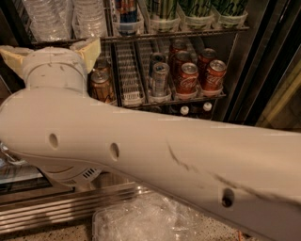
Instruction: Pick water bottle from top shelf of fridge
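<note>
Hovering left of the cans, my end effector spreads wide, probably just below the shelf holding the water bottle.

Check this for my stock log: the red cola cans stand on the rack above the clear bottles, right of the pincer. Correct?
No. The camera view shows the red cola cans on the rack below the clear bottles, right of the pincer, which sits open at the upper left.

My arm fills the near view. I see the gripper at far left, fingers spread, below the water bottle on the top shelf.
</note>
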Motion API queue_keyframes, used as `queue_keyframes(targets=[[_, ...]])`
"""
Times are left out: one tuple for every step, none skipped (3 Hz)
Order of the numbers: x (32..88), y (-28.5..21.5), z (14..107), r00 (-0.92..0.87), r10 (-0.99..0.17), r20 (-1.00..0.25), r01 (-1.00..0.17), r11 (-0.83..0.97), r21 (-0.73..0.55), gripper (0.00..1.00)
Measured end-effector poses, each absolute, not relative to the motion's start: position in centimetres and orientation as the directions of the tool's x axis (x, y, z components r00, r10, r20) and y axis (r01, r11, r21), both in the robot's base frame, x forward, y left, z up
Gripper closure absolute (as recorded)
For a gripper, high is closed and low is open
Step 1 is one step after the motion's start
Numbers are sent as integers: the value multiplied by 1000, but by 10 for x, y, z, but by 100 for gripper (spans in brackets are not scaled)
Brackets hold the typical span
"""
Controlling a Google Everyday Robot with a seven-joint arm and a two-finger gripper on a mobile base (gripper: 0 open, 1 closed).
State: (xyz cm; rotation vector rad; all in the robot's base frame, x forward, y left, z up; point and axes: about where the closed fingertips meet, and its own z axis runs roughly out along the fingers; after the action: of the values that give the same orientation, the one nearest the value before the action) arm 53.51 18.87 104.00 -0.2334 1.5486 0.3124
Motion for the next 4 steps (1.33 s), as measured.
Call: queue_keyframes(targets=[[551, 186, 1045, 16, 25, -1000, -299, 954, 19, 0], [566, 175, 1059, 55, -10, -998, -233, 972, -22, 10], [573, 174, 1068, 74, -25, -997, -201, 979, -40, 19], [573, 183, 1076, 83, -20, -996, -203, 979, -37, 24]])
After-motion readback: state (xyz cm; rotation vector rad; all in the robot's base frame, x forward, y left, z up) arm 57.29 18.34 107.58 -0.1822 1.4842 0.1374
